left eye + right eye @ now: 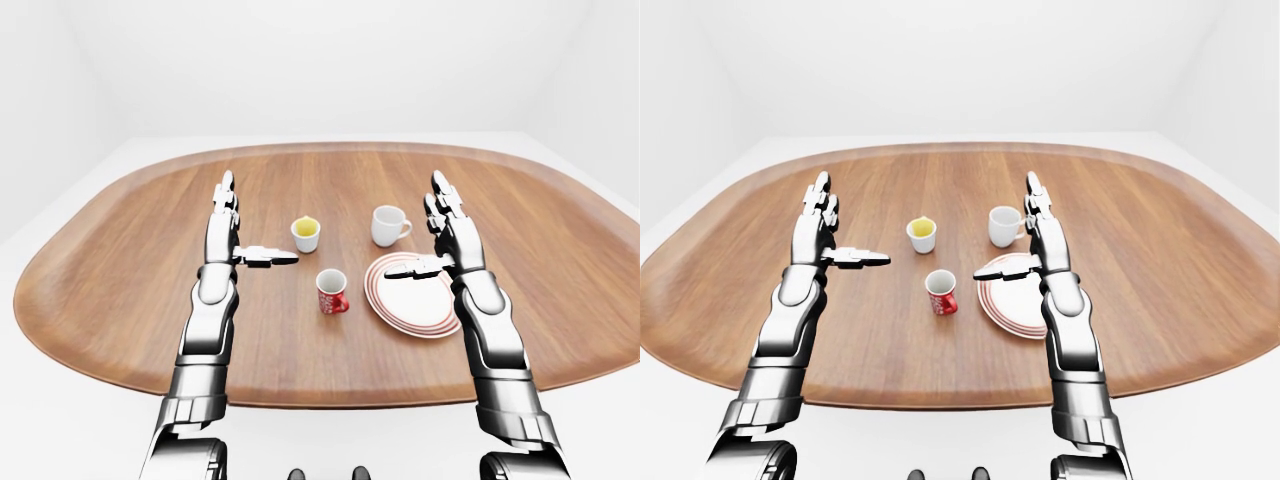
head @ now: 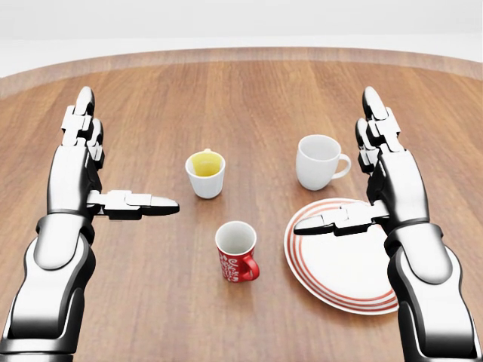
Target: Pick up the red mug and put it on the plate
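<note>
In the head view, below the middle, the red mug [image 2: 237, 253] stands upright on the wooden bench [image 2: 151, 302], its handle turned toward the view's right and its white inside showing. It is free of both arms and lies between them, slightly nearer the right one. Just to its right sits the plate [image 2: 339, 283], white with red rings at the rim, apart from the mug and lying flat.

The left robot hand [image 2: 87, 162] hangs above the bench at the view's left, spread wide: two fingers point up the picture and the thumb juts sideways toward the centre, holding nothing. The right robot hand [image 2: 377, 170] mirrors it at the view's right, likewise spread and holding nothing, its thumb reaching over the upper left rim of the plate.

Farther up, a small white cup with a yellow inside [image 2: 205, 173] stands above and left of the mug. A white mug [image 2: 319, 161] stands above the plate, handle to the right, just beside the right robot hand's fingers.
</note>
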{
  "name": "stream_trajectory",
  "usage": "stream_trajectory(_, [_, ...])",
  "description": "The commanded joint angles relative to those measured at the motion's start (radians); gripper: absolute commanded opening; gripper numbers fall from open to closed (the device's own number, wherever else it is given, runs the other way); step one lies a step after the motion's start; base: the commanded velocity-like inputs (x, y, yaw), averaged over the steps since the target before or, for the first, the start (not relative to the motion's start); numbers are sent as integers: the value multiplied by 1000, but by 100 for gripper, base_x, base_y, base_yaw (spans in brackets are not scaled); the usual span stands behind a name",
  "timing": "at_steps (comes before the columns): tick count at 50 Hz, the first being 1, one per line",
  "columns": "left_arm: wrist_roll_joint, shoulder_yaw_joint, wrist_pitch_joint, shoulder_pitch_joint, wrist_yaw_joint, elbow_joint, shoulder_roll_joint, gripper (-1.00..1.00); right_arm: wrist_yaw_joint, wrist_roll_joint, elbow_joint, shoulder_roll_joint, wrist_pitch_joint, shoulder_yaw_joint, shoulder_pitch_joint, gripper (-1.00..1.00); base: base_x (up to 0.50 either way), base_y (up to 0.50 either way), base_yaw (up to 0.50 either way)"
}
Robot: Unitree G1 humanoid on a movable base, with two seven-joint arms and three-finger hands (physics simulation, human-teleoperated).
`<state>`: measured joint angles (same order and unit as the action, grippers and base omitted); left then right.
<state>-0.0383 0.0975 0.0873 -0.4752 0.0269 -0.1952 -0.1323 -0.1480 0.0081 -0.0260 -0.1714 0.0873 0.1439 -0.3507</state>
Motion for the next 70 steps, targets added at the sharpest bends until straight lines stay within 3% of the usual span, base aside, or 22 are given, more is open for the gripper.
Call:
stream_trajectory(1, [-1, -1, 0, -1, 0, 4, 1, 100, -2, -2, 4, 0, 0, -1, 0, 100, 20, 0, 0])
stream_trajectory(70, [-6, -2, 0, 11, -1, 29, 5, 100, -12, -26, 9, 1, 0, -7, 2, 100, 20, 0, 0])
